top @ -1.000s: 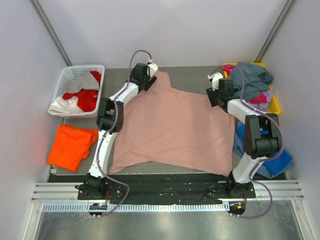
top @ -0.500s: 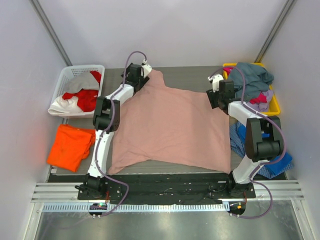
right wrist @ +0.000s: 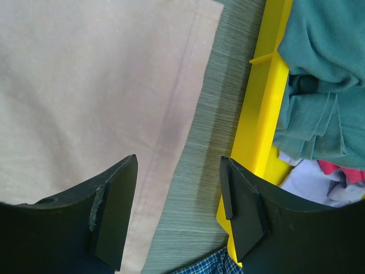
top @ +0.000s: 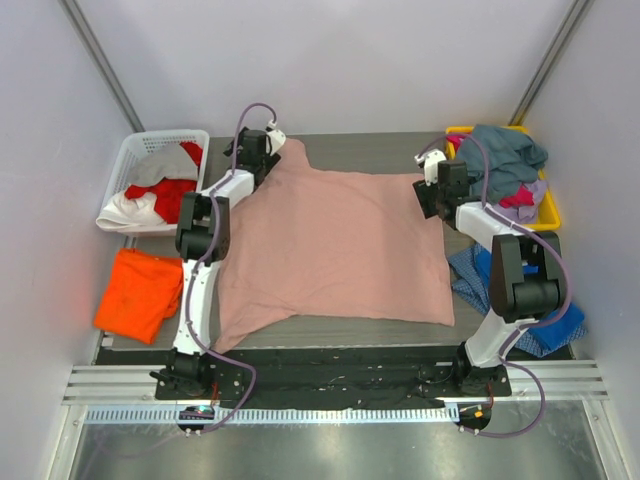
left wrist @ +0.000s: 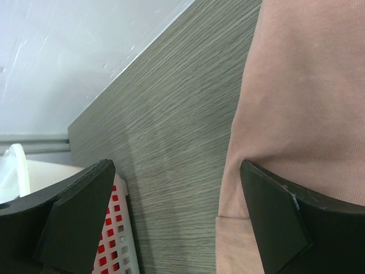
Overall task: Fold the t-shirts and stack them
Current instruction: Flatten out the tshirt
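Note:
A large dusty-pink t-shirt (top: 340, 250) lies spread flat over the middle of the table. My left gripper (top: 256, 156) presses on its far left corner. In the left wrist view that gripper (left wrist: 177, 220) is open, with bare table between the fingers and the pink sleeve hem (left wrist: 251, 228) under the right finger. My right gripper (top: 428, 192) sits at the shirt's far right corner. It (right wrist: 179, 211) is open too, straddling the pink side hem (right wrist: 171, 114) and the table. An orange t-shirt (top: 140, 290) lies folded at the left edge.
A white basket (top: 135, 150) at the far left holds red and white clothes; its wall (left wrist: 122, 228) is by my left finger. A yellow bin (top: 550, 210) at the far right, close to my right finger (right wrist: 268, 103), holds grey-teal clothes (top: 505, 150). Blue checked cloth (top: 478, 275) lies beside the right arm.
My left gripper has moved left along the far edge. The pink shirt's far edge now lies straighter and its right side has drawn left, uncovering more checked cloth. The right gripper stayed put.

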Robot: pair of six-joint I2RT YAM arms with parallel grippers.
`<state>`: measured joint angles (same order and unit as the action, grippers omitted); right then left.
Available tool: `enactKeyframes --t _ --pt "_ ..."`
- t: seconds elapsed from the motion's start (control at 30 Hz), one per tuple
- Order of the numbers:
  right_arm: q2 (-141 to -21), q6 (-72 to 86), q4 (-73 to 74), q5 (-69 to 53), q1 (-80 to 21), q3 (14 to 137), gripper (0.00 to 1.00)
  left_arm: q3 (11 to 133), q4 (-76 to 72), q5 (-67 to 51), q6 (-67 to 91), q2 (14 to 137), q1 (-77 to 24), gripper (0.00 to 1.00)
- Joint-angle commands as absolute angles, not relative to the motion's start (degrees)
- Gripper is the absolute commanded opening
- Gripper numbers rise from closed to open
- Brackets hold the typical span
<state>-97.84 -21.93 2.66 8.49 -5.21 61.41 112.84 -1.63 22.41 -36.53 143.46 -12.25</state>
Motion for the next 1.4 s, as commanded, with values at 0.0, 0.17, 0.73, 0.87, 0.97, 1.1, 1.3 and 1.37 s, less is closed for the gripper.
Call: enactKeyframes --t 0.0,0.17,0.73,0.87,0.97,1.1,1.3,1.37 --pt "-98.96 -22.06 1.23 9.76 -5.62 65.12 0.66 109.78 3.43 24.69 -37.44 143.00 -9.41 0.98" --pt "-100.55 -21.36 2.20 9.40 -5.54 67.14 0.66 106.79 2.99 24.70 -37.18 141.24 -8.17 0.98" --pt "-102.83 -22.06 7.12 8.61 -9.67 69.61 0.65 125.49 12.83 24.70 -36.65 147.90 -11.25 0.98" --pt "-102.04 -22.32 7.21 8.70 -9.84 69.00 0.65 128.93 12.57 25.84 -38.49 150.37 -12.13 0.98" --pt "-101.87 -22.68 7.21 8.96 -9.76 68.56 0.65 128.68 11.61 26.45 -39.37 150.29 -12.04 0.99" --pt "-101.34 -21.98 7.03 8.70 -9.84 67.85 0.64 129.63 10.64 27.50 -42.26 151.61 -12.04 0.99" --pt "-99.93 -22.32 7.03 8.88 -9.84 66.98 0.64 134.29 7.31 30.84 -46.57 155.91 -11.95 1.00" --pt "-99.32 -22.33 7.03 8.88 -9.76 66.71 0.64 136.31 6.59 31.55 -46.84 157.49 -11.78 1.00"
